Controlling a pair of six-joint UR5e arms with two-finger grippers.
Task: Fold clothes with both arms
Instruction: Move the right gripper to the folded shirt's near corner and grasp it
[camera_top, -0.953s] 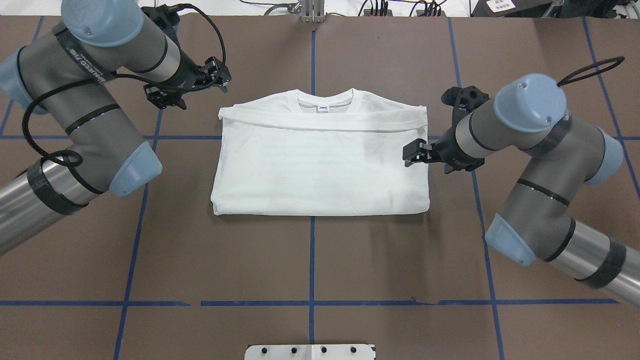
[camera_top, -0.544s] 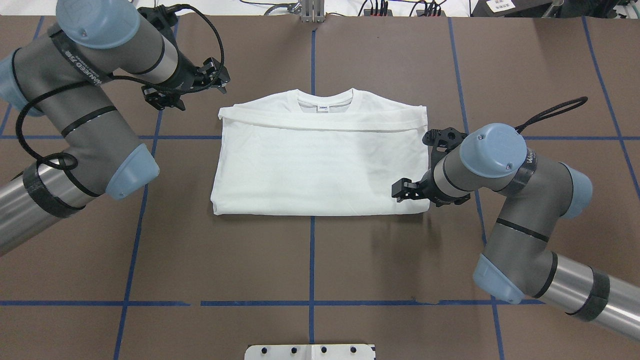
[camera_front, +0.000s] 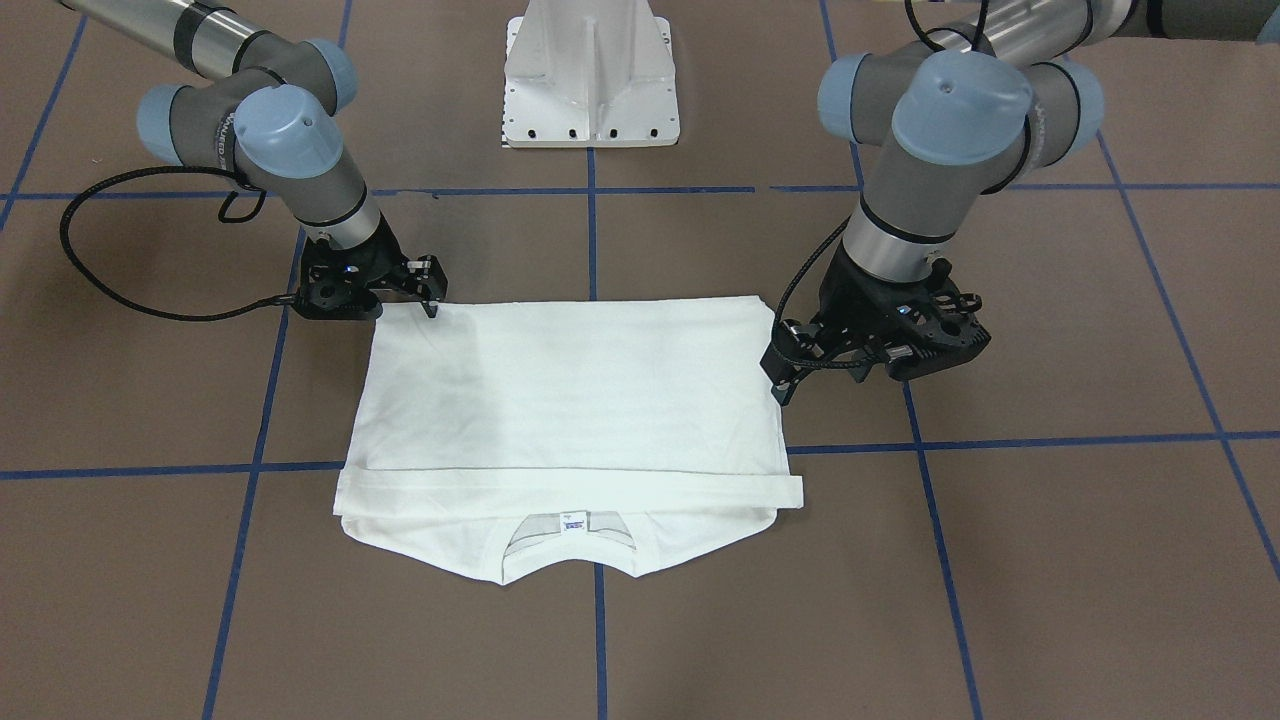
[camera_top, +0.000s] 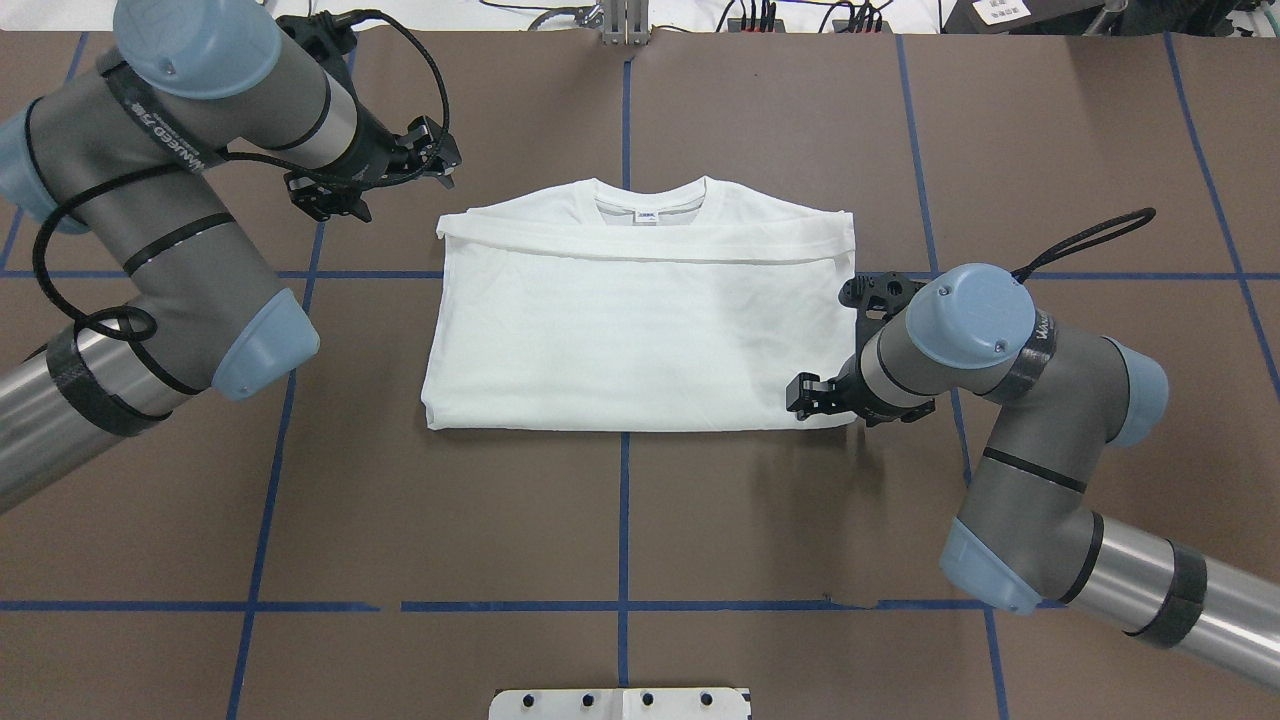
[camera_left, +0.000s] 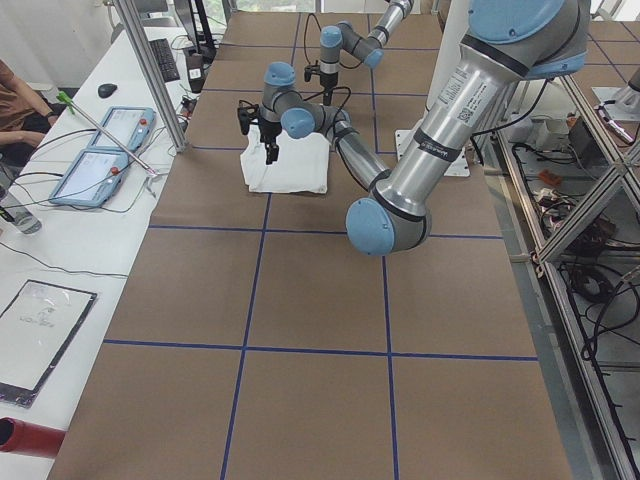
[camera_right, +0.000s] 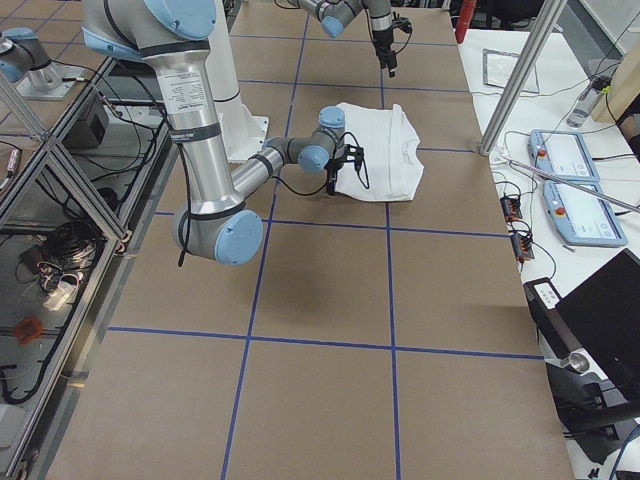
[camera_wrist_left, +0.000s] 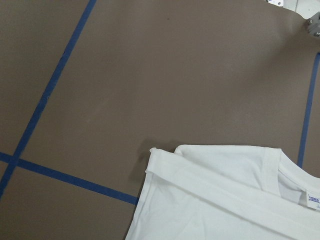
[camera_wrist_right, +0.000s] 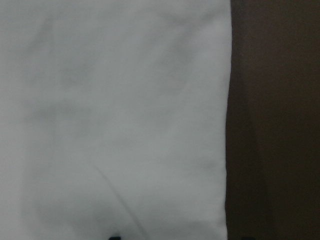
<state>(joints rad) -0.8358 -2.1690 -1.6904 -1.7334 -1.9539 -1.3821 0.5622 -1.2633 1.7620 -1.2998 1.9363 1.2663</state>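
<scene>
The clothes are one white shirt (camera_top: 640, 330) folded into a rectangle, lying flat mid-table with its collar and label on the far side. A folded band runs across it below the collar. My right gripper (camera_top: 800, 392) is low at the shirt's near right corner (camera_front: 432, 292), open, and its wrist view is filled by white cloth (camera_wrist_right: 115, 115) with the shirt's edge running between the two fingertips. My left gripper (camera_top: 443, 160) hovers open just outside the far left corner (camera_front: 782, 372), holding nothing. Its wrist view looks down on that corner (camera_wrist_left: 165, 160).
The brown table (camera_top: 620, 520) carries a grid of blue tape lines. A white pedestal base (camera_front: 590, 75) stands at the robot's side of the table. Control tablets (camera_left: 100, 150) and a bottle are on a side bench past the far edge.
My right arm has swung along the shirt's right edge toward the robot, from the middle of the edge to the near right corner. The left arm has barely shifted.
</scene>
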